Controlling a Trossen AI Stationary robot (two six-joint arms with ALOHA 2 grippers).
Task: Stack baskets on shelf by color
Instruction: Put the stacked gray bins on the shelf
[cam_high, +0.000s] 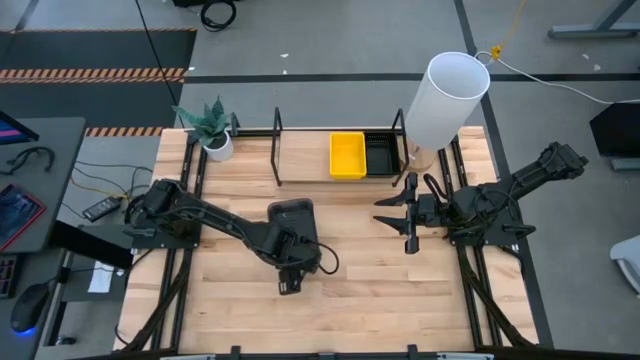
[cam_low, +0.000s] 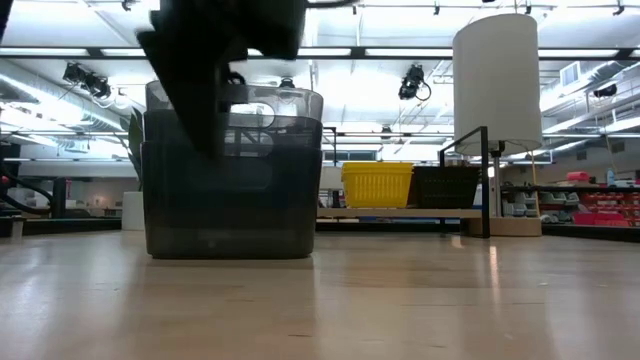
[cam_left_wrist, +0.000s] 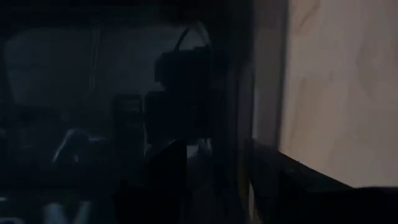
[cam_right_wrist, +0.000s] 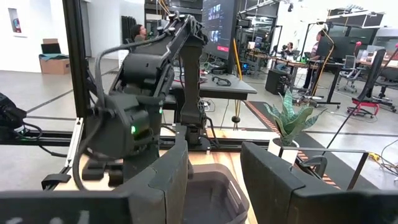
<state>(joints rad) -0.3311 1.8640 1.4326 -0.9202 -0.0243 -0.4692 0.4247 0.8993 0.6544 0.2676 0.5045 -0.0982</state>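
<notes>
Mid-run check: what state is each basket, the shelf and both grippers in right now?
grey baskets: nested, upright on the table, not on the shelf.
yellow basket: upright on the shelf.
black basket: upright on the shelf, right beside the yellow basket.
shelf: holds baskets only toward its right end.
left gripper: at the grey baskets, coming from above.
right gripper: jaws open, holding nothing.

Two dark, matte-black jointed arms, built of boxy and rounded housings. On the left arm (cam_right_wrist: 149, 93): looping black cables along the links and a small green light glowing on one housing. On the right arm (cam_high: 500, 195): black cable loops near the wrist, and two broad, flat, dark grey fingers (cam_right_wrist: 273, 180) with squared edges.
</notes>
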